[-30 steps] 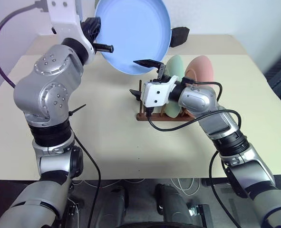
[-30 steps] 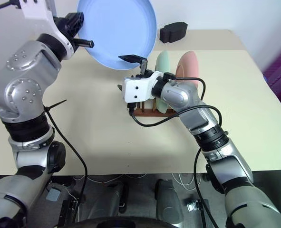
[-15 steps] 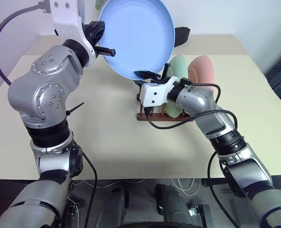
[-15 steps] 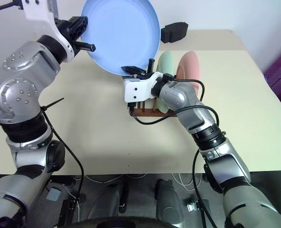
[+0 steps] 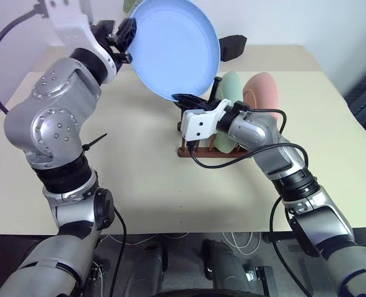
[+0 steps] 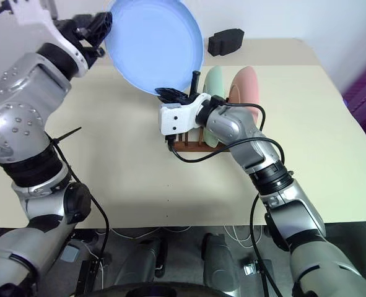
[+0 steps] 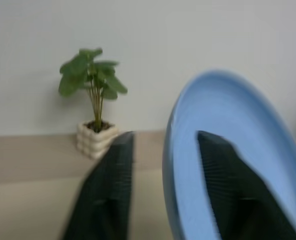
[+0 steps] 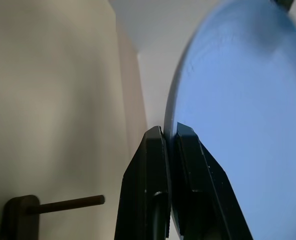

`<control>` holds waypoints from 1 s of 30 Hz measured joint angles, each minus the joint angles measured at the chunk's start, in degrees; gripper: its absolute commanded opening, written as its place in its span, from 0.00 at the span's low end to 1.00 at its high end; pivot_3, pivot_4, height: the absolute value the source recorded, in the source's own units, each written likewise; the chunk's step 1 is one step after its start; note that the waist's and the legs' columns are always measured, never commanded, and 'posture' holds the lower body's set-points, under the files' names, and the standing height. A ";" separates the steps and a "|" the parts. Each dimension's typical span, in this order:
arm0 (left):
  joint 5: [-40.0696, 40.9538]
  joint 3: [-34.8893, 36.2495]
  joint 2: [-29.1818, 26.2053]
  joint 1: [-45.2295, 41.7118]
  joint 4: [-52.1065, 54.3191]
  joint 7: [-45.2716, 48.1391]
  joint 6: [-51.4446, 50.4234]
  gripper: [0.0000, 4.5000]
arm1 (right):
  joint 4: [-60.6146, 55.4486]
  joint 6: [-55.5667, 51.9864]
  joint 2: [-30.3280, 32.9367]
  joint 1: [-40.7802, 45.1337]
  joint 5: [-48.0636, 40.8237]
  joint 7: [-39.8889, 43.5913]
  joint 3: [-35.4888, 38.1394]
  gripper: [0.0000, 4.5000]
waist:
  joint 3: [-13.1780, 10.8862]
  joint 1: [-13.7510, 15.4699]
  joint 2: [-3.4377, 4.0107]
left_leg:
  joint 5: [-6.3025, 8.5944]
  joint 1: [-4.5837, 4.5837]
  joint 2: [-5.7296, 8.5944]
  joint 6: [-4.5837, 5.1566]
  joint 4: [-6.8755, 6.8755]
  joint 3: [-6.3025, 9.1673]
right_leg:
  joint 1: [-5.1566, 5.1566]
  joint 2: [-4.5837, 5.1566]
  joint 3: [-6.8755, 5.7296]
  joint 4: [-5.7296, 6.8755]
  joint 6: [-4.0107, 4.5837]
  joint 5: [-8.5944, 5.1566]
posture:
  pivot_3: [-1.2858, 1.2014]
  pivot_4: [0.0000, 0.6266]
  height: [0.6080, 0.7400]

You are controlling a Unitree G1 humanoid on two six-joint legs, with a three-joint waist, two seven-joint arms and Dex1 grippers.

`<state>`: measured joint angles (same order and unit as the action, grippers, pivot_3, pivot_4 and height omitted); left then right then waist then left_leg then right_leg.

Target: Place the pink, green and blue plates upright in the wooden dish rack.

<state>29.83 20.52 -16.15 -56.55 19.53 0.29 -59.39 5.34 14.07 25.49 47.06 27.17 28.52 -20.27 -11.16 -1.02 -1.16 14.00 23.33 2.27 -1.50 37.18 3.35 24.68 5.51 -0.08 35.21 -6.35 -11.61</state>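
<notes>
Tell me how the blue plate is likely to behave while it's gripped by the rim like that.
The blue plate probably stays stiff: it keeps its round shape with the right gripper shut on its lower rim. Its smooth surface looks slippery, so it may pivot between the fingers. The left gripper stands open around the upper rim, so the wide plate could swing or tip.
</notes>
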 measured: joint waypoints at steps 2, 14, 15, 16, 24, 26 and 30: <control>0.54 2.61 0.24 -1.18 -0.10 -0.87 2.47 0.99 | 0.01 0.67 0.00 0.61 0.27 -0.30 0.00 0.00 | 0.00 0.02 0.00 | -0.16 0.00 0.00 -0.27 0.00 0.00 | 0.00 -0.01 0.00 0.00 0.00 0.00 | 0.52 0.24 0.97; -3.44 9.82 -10.17 1.29 -7.39 -4.19 14.71 0.99 | 1.44 5.15 -0.91 3.44 -5.05 -0.43 2.46 0.00 | 0.00 -0.17 0.00 | -0.16 -0.04 -0.01 -0.27 -0.05 0.00 | -0.01 -0.02 0.00 0.03 0.00 0.00 | 0.52 0.24 0.97; -4.00 10.02 -11.05 3.35 -8.21 -3.51 15.33 0.99 | 1.18 4.88 -1.90 3.81 -8.45 0.25 3.92 0.00 | 0.00 -0.13 0.00 | -0.16 -0.04 -0.01 -0.27 -0.05 0.02 | 0.00 -0.02 0.00 0.04 0.00 0.00 | 0.52 0.24 0.97; -4.81 9.88 -12.31 5.77 -8.69 -2.77 16.30 0.99 | 0.64 4.17 -2.99 4.04 -12.01 1.14 5.08 0.00 | 0.00 -0.17 0.00 | -0.16 -0.04 -0.02 -0.27 -0.06 0.02 | -0.01 -0.03 0.00 0.04 0.00 0.00 | 0.52 0.24 0.97; -6.88 8.08 -14.15 23.49 -12.87 6.05 23.46 0.99 | -8.38 -6.55 -4.18 4.90 -37.91 10.37 13.45 0.00 | 0.01 0.42 -0.01 | 0.00 -0.03 -0.04 0.00 -0.03 0.09 | -0.06 0.01 -0.04 0.00 0.04 0.02 | 0.52 0.24 0.97; -6.58 6.16 -13.01 26.56 -12.90 8.96 24.38 0.99 | -12.30 -13.15 -4.02 4.78 -45.01 11.53 15.50 0.00 | 0.00 0.38 -0.01 | 0.00 -0.03 -0.07 0.00 -0.04 0.12 | -0.05 0.02 -0.03 0.01 0.05 0.02 | 0.52 0.24 0.97; -5.87 0.81 -12.45 30.69 -11.79 15.39 25.82 0.99 | -21.79 -28.85 -3.89 1.86 -62.50 10.86 19.78 0.00 | 0.00 0.27 -0.01 | 0.01 -0.03 -0.13 0.03 -0.06 0.17 | -0.04 0.02 -0.02 0.02 0.06 0.02 | 0.52 0.24 0.97</control>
<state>23.96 21.32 -28.59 -25.86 7.74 15.68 -33.57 -16.45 -14.77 21.61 48.93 -35.33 39.38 -0.49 -11.15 -0.75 -1.17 14.01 23.30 2.14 -1.47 37.12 3.52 24.65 5.53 -0.10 35.23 -6.29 -11.59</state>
